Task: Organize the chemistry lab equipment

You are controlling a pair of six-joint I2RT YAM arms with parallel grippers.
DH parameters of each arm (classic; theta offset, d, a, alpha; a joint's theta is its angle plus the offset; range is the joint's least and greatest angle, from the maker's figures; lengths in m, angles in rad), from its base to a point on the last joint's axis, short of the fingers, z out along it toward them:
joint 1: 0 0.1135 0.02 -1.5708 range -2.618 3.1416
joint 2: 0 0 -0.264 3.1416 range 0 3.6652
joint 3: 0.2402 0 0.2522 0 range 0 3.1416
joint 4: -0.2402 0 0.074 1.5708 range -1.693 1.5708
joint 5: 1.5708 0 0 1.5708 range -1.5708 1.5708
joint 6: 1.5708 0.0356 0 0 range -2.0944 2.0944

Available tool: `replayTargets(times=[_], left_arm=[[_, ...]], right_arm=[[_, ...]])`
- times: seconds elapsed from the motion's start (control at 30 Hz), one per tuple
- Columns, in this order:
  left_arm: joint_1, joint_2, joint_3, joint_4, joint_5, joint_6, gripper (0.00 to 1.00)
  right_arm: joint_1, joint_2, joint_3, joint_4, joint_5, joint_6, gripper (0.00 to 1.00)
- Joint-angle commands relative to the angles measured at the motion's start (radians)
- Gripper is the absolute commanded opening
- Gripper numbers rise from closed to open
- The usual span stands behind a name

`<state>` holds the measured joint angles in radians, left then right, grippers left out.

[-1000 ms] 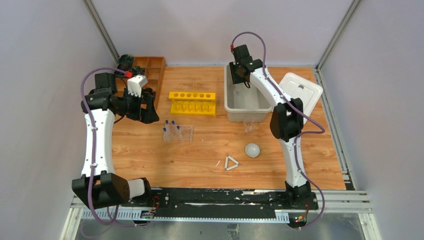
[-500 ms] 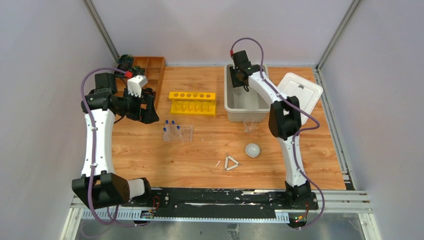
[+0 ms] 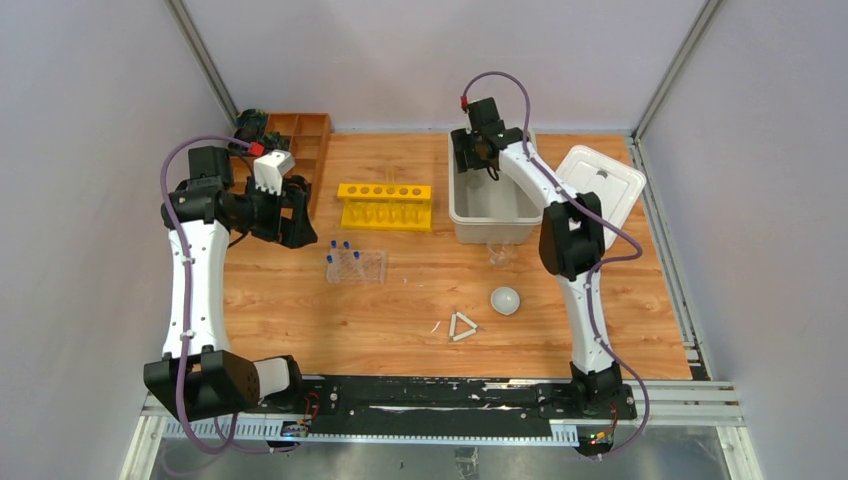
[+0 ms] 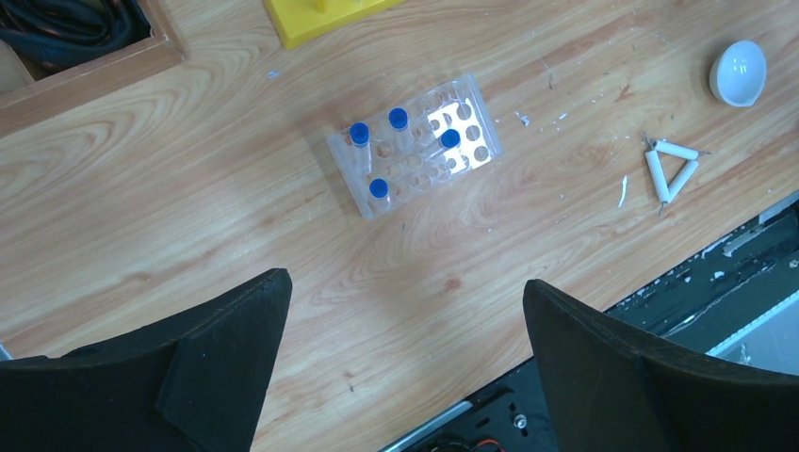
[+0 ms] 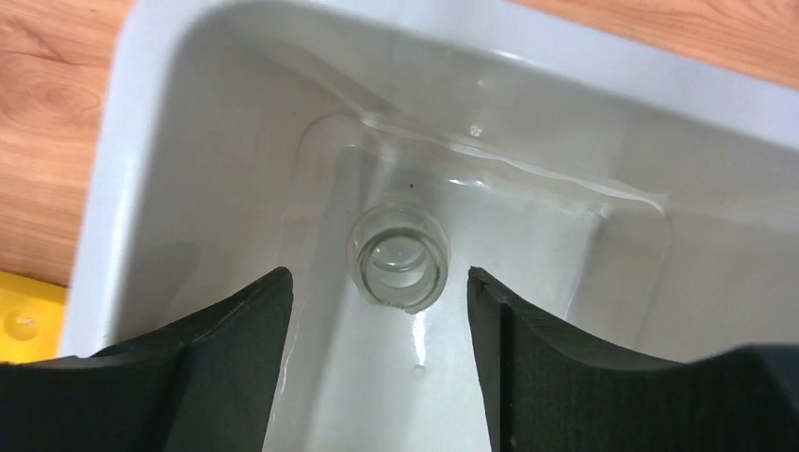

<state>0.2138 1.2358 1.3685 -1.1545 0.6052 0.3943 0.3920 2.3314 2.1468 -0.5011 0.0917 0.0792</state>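
Moved: right gripper point(image 3: 478, 150) has drifted slightly left over the grey bin point(image 3: 495, 228), and its fingers have spread. We see no change in the left arm.
Right gripper, wrist view: the right gripper point(image 5: 377, 275) is parted and holds nothing. A glass vessel point(image 5: 399, 256) stands upright on the floor of the grey bin point(image 5: 151, 141), between the two fingers and clear of both.
Left gripper: the left gripper point(image 3: 285, 205) is spread wide and empty, hanging above the table beside the wooden tray point(image 3: 300, 140).
Still out on the table: clear tube rack point(image 3: 356, 266) with its blue-capped tubes point(image 4: 359, 133), a small glass piece point(image 3: 499, 255) just in front of the bin, a white dish point(image 3: 505, 299), and a white triangle point(image 3: 462, 326).
Key relation: we judge the vessel delivered. It sits mouth-up directly beneath the right hand, so a straight lift would clear it. The glass piece, dish and triangle all lie on the near side of the bin, closer to the right arm.
Rack: its long side runs across the table, parallel to the yellow rack point(image 3: 385, 205). It lies ahead of the left gripper point(image 4: 405, 282), the nearer hand.
Progress: early, by our reading.
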Motion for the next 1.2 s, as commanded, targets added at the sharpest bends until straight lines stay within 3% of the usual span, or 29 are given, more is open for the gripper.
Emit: replayTargets(times=[0.0, 0.1, 0.3, 0.5, 0.7, 0.93, 1.17], left_arm=[[0.004, -0.035, 0.011, -0.002, -0.001, 0.011, 1.0], [0.004, -0.044, 0.008, -0.002, 0.003, 0.009, 1.0], [0.004, -0.056, 0.014, -0.002, 0.012, 0.003, 1.0], [0.004, -0.059, 0.017, -0.002, 0.037, 0.01, 1.0], [0.004, -0.065, 0.029, -0.002, 0.027, 0.007, 1.0], [0.004, -0.095, 0.02, -0.002, 0.028, 0.012, 1.0], [0.004, -0.09, 0.016, -0.003, 0.025, 0.002, 1.0]], right_arm=[[-0.012, -0.122, 0.011, 0.019, -0.015, 0.002, 0.73], [-0.012, -0.198, -0.004, 0.018, -0.007, 0.016, 0.75], [0.004, -0.457, -0.168, -0.029, 0.025, 0.095, 0.6], [0.085, -0.76, -0.593, -0.034, 0.059, 0.137, 0.53], [0.188, -0.983, -0.9, -0.027, 0.089, 0.187, 0.47], [0.219, -1.086, -1.109, 0.013, 0.096, 0.228, 0.57], [0.219, -1.017, -1.127, 0.086, 0.051, 0.177, 0.42]])
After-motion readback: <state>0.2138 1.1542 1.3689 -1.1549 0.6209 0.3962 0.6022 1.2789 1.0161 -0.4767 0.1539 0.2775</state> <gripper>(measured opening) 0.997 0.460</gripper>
